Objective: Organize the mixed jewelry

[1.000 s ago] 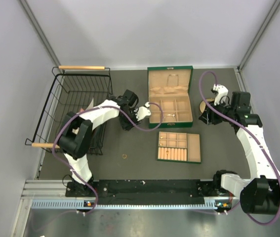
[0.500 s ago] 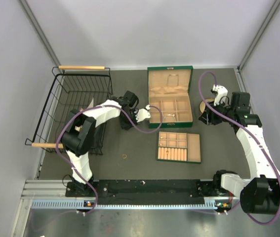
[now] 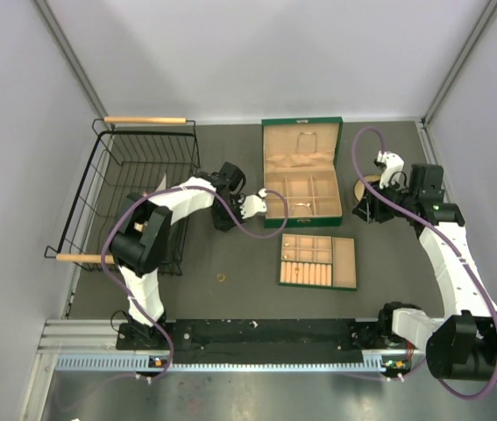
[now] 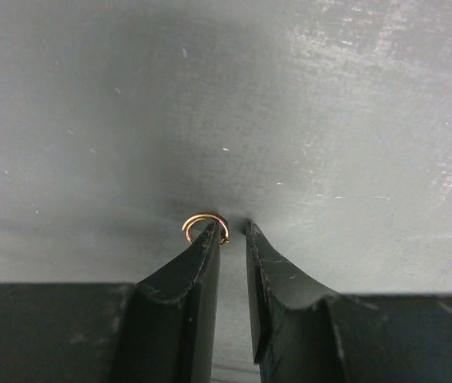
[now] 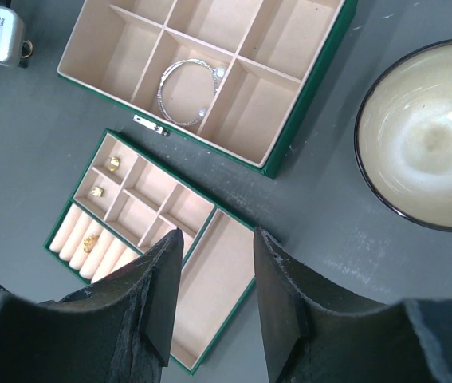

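Note:
My left gripper (image 3: 257, 204) is low over the dark mat, just left of the open green jewelry box (image 3: 301, 174). In the left wrist view its jaws (image 4: 230, 227) stand a narrow gap apart with the rim of a small gold ring between them. The ring (image 4: 196, 218) lies around the tip of the left finger. Another gold ring (image 3: 221, 277) lies loose on the mat. Small gold pieces (image 5: 114, 163) sit in the tan compartment tray (image 3: 346, 263). My right gripper (image 5: 216, 235) is open and empty, high above the tray.
A silver bracelet (image 5: 184, 89) lies in a box compartment. A cream bowl (image 5: 425, 128) stands right of the box. A black wire basket (image 3: 134, 189) fills the left side, close behind my left arm. Grey walls enclose the mat.
My left arm's elbow has shifted slightly and its gripper has edged down by the box. The right arm has not moved.

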